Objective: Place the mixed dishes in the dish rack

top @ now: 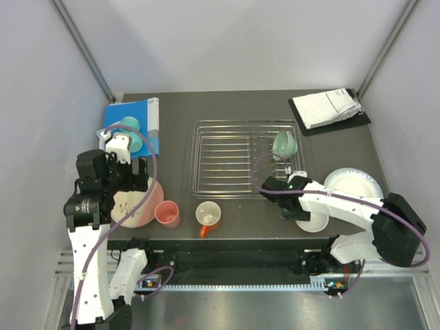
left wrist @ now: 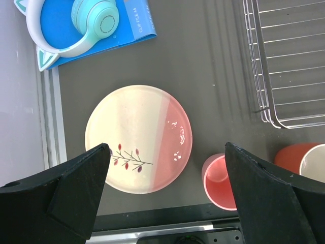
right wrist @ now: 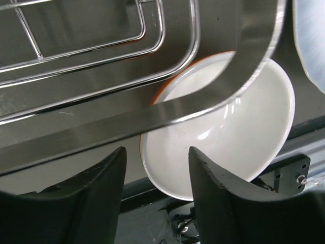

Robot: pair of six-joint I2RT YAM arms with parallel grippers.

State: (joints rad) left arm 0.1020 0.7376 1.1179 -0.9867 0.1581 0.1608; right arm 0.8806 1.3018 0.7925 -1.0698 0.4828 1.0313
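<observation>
- The left arm (top: 88,227), at eight o'clock in the top view, is showing white links alternating with black joint housings
- The right arm (top: 344,206), at four o'clock, is wearing matching white shells and a bulky black elbow
- A lilac cable (top: 155,172) is looping along each arm
- On the left gripper (left wrist: 166,147), the fingers (left wrist: 66,198) are showing as matte black angular wedges
- The right gripper (right wrist: 157,152) is showing black, rounder fingers

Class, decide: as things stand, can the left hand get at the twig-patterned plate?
Probably yes. The left hand hangs open right above the plate, which lies flat and bare; the pink cup beside its rim could crowd one finger.
</observation>
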